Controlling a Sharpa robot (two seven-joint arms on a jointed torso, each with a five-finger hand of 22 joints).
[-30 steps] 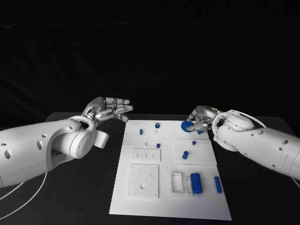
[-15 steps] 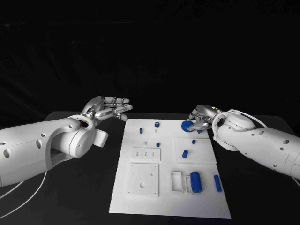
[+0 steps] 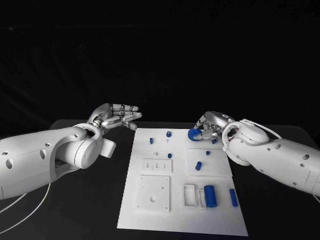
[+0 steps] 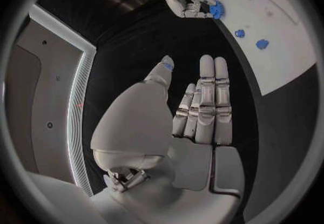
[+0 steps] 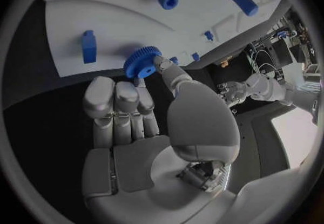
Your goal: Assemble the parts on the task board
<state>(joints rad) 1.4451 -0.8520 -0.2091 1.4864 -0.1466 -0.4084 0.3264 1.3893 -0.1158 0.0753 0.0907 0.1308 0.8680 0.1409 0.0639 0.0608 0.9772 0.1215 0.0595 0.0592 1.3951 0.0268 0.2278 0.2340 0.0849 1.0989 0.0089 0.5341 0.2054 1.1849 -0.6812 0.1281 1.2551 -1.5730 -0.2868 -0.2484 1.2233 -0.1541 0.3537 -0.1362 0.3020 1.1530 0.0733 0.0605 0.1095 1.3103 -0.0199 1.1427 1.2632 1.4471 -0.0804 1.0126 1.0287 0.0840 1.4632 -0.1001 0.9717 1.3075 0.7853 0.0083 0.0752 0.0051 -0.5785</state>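
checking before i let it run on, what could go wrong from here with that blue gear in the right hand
1. The right hand pinches the blue gear only at its rim with fingertips, so it might slip and drop onto the task board.
2. Small blue pegs stand close beside the gear on the board; lowering it could knock them.
3. The left hand hovers open off the board, so nothing steadies the board if the gear binds.
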